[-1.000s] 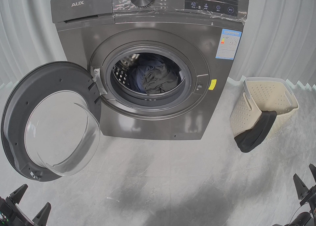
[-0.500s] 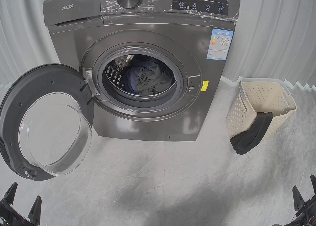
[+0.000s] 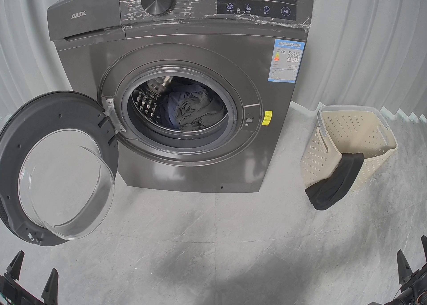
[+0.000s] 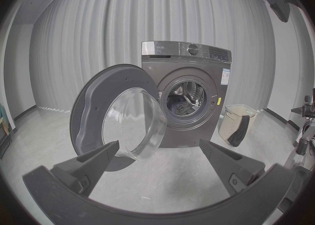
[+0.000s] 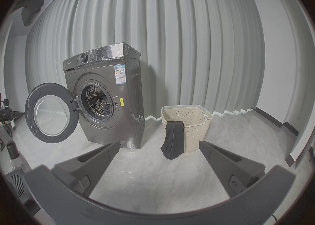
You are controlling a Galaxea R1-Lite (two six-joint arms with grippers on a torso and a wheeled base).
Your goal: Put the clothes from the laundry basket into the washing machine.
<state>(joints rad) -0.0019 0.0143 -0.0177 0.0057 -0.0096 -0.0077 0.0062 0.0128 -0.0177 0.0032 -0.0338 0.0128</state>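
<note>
The grey washing machine stands ahead with its round door swung wide to the left. Grey and blue clothes lie in the drum. To its right a cream laundry basket sits on the floor, and a black garment hangs over its front rim down to the floor. My left gripper is open and low at the near left, well short of the door. My right gripper is open at the near right, short of the basket. In the right wrist view the basket and black garment lie ahead.
Pale marble floor stretches between me and the machine. A white pleated curtain runs behind the machine and basket. The open door juts out over the floor on the left side.
The whole head view has shifted: machine and basket now sit further left in the picture, so the camera moved. Both grippers stay low at the frame's bottom corners.
</note>
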